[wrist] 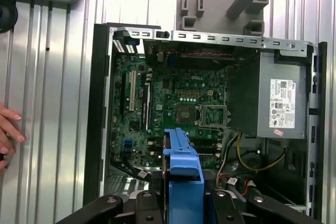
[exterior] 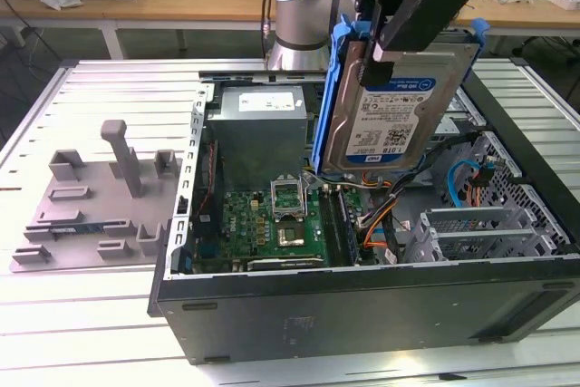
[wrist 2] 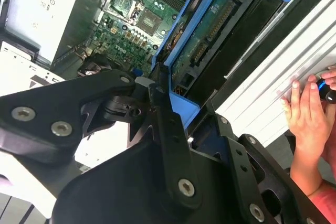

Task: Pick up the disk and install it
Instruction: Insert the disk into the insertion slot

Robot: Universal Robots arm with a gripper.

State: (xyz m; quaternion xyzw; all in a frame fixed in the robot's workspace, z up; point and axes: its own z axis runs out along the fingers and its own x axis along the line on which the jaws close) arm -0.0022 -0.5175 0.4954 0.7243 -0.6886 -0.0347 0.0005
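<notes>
1. Bench (exterior: 82, 333): ribbed metal slats; carries the whole setup.
2. PC case (exterior: 362, 310): lies on its side on the bench w/ side panel off, insides open upward; grey tray (exterior: 82, 215) w/ upright posts sits just beside it, on the exterior view's left.
3. PSU (exterior: 258, 129) & mainboard (exterior: 272, 215): both inside the case; loose cables lie near them.
4. Disk (exterior: 399, 106): clear of the bench, hanging above the open case; stands on edge & tilted, label toward the exterior cam; blue carrier frame (exterior: 328, 97) runs round its edges; its bare circuit board (wrist 2: 210, 40) shows in the second wrist view.
   - Handling, my read: stiff & dense, prob. heavy for its size; shock-sensitive, so no knocks vs. the case metal.
   - Metal faces look smooth, could slip.
   - Best hold is across the edges/frame, not on the board side; the plastic frame likely flexes a bit.
5. Claw (exterior: 379, 43): opening at the disk's upper end, w/ the blue frame betw. the jaws; jaws are partly open, and most of the disk hangs below it.
6. Hand (wrist 2: 304, 111): a person's; rests on the bench slats beside the case, well apart from the disk.
</notes>
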